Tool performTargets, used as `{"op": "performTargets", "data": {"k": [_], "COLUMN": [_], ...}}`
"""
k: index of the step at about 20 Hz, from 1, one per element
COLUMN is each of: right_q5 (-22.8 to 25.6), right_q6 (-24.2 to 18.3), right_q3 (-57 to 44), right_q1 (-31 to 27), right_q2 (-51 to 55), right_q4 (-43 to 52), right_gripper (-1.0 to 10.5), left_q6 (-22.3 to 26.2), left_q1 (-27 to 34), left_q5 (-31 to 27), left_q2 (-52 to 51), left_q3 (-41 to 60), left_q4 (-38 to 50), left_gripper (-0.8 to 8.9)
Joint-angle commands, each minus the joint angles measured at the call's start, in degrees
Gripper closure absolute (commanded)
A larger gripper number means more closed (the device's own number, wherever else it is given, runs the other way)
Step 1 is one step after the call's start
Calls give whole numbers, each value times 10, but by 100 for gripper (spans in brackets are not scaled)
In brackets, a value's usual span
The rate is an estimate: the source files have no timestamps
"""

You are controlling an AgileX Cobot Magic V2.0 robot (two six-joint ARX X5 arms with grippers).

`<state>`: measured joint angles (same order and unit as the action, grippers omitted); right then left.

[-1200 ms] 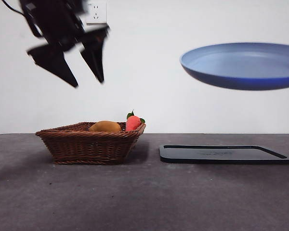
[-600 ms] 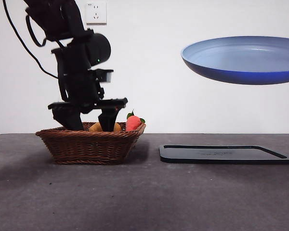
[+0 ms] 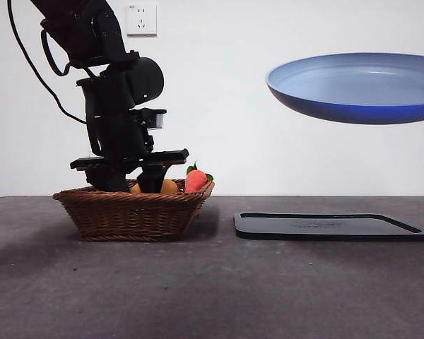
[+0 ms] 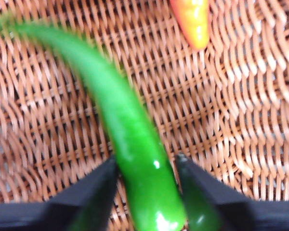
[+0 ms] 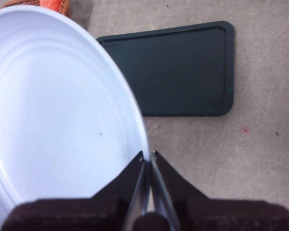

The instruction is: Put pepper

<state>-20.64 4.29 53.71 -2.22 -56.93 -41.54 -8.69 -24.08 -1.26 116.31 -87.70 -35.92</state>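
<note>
The pepper (image 4: 130, 144), long, glossy and green, lies on the woven floor of the basket (image 4: 231, 96). My left gripper (image 4: 147, 192) is down inside the basket (image 3: 131, 212), and its two black jaws are closing on the pepper's thick end from both sides. In the front view that gripper (image 3: 131, 185) dips behind the basket wall, which hides the pepper. My right gripper (image 5: 148, 159) is shut on the rim of a blue plate (image 5: 53, 120). It holds the plate (image 3: 357, 95) high in the air at the right.
An orange-yellow fruit (image 3: 168, 186) and a red fruit with green leaves (image 3: 195, 181) sit at the basket's right end. A flat black tray (image 3: 332, 226) lies on the table under the raised plate. A wall socket (image 3: 141, 19) is on the white wall.
The left arm dropped from high above into the basket, and its jaws drew closer together around the pepper. The blue plate rose slightly and holds still.
</note>
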Motion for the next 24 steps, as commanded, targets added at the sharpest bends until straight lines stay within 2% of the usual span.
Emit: {"op": "performTargets", "data": {"k": [1,10,14,16,20,24], "right_q5": [-4,-5,-5,-22,-50,-49], "right_q6": [3,5,22,32,68,84], "right_q3": [12,12,12,12,12,12], "right_q1": [0,0,0,0,9,28], "right_q2": [-3,-18,-52,-82,-160,-224], "right_q4": [9,10,20,30,56,64], "right_gripper": [944,944,944,944,944,944], "left_q6": [-9,-19,-19,-21,-23,-1], "left_q1": [-3,-3,-8,-19,-74,-160], "left_q5": [2,3,80,116,198,191], "left_q2": [14,-59,-129,-164,-209,-197], "left_q3": [-13,-13,-13,-13,-13,-13], "left_q4": [-1,-12,-28,-31,-31,-17], "left_gripper": [690,690,690,690,690,690]}}
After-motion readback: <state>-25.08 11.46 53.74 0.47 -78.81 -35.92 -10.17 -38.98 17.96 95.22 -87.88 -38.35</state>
